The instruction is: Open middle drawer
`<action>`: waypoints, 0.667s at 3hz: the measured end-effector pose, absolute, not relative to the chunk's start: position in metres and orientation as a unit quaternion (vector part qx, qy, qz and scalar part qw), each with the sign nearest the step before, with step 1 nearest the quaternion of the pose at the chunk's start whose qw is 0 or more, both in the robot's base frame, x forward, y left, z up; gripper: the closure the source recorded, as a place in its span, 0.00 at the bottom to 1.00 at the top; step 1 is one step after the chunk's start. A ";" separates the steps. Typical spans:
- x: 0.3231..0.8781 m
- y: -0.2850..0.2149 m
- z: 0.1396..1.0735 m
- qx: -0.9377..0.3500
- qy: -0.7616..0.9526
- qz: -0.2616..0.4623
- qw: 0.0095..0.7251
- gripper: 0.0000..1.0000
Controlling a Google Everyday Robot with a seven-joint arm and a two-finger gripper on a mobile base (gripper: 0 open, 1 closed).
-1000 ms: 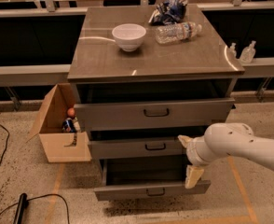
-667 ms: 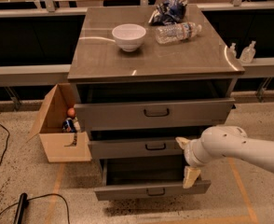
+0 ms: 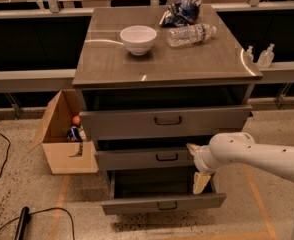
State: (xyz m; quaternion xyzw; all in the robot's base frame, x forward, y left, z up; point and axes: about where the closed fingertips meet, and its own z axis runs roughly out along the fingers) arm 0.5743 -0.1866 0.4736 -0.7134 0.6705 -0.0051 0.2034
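The middle drawer (image 3: 142, 158) is the low grey panel with a small black bar handle (image 3: 166, 157), between a taller top drawer (image 3: 137, 122) and the lowest drawer (image 3: 162, 203). It stands out less than the other two. My gripper (image 3: 197, 165) is at the right end of the middle drawer's front, on a white arm that comes in from the right. The gripper is open. Its upper cream finger (image 3: 192, 148) lies at the panel's top edge. Its lower finger (image 3: 202, 183) hangs below the panel, over the lowest drawer's cavity.
On the cabinet top (image 3: 112, 64) are a white bowl (image 3: 138, 38), a plastic bottle (image 3: 191, 34) and a crumpled bag (image 3: 181, 11). An open cardboard box (image 3: 67, 144) with small items sits on the floor at the left. A black cable (image 3: 22, 219) lies at the front left.
My gripper has shifted slightly left along the middle drawer's front. The drawers have not visibly moved.
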 end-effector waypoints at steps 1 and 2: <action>0.593 -0.190 0.462 -0.713 0.673 -0.010 0.200 0.00; 0.610 -0.193 0.450 -0.711 0.676 -0.013 0.195 0.00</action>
